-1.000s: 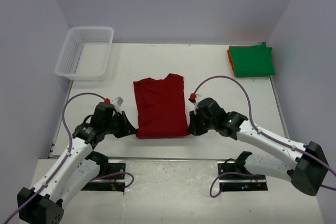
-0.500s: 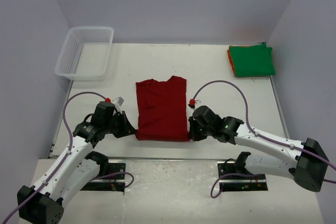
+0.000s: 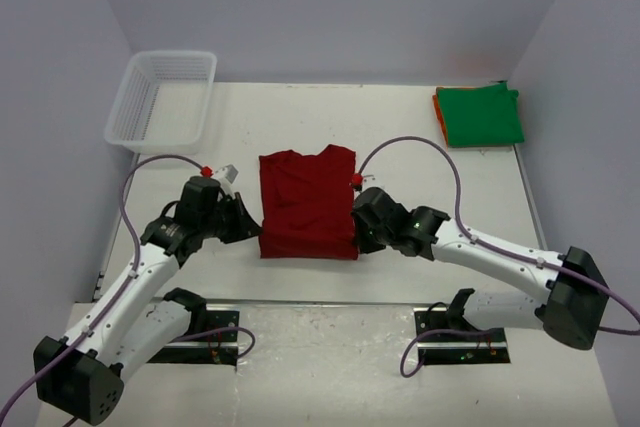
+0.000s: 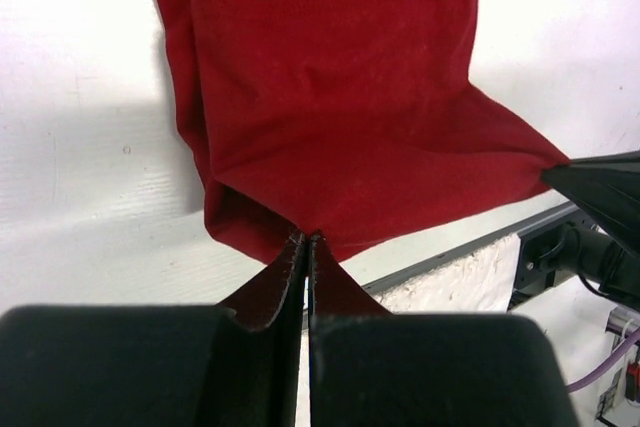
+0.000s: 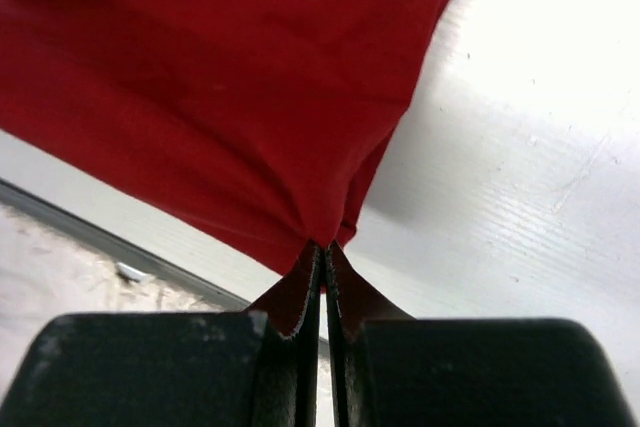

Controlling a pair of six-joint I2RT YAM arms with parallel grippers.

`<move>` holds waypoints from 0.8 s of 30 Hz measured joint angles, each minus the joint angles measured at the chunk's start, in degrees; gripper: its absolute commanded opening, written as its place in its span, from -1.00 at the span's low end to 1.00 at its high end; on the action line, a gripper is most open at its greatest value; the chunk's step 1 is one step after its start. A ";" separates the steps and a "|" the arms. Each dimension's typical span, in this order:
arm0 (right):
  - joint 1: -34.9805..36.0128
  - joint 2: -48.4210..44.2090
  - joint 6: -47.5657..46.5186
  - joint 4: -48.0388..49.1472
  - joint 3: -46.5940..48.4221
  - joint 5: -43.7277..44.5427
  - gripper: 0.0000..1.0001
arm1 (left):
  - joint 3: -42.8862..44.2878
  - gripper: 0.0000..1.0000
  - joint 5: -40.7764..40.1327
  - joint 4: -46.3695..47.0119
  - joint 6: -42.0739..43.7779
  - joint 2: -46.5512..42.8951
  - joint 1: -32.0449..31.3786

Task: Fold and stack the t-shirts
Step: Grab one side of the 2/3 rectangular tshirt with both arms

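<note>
The dark red t-shirt point(image 3: 307, 204) lies lengthwise in the middle of the table, its sides folded in. My left gripper point(image 3: 256, 231) is shut on its near left corner point(image 4: 300, 232), and my right gripper point(image 3: 358, 233) is shut on its near right corner point(image 5: 330, 237). Both near corners are raised off the table, with the hem stretched between them. A folded bright green t-shirt point(image 3: 481, 115) rests on a folded orange t-shirt point(image 3: 438, 107) at the far right of the table.
A white mesh basket point(image 3: 163, 100) stands at the far left corner. The table's near edge point(image 3: 330, 299) runs just to the near side of the grippers. Grey walls close in the left, back and right sides.
Both grippers have moved away from the near edge towards the shirt's middle, carrying the near hem with them. The red shirt now looks shorter front to back.
</note>
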 measured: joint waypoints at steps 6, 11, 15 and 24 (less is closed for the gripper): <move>1.01 5.51 2.34 0.04 -3.48 -0.94 -1.00 | -5.77 -1.00 3.26 2.69 -0.28 3.58 0.00; 3.52 5.99 4.57 -0.50 -3.56 -1.22 -1.00 | -8.28 -1.00 5.53 2.51 -0.50 3.21 -0.09; 6.45 6.23 6.08 -1.16 -3.56 -2.43 -1.00 | -8.39 -1.00 6.73 1.75 -0.39 2.05 -0.46; 9.84 7.54 10.12 -2.89 -3.58 -4.20 -1.00 | -10.99 -1.00 8.41 0.46 -0.35 4.79 -3.28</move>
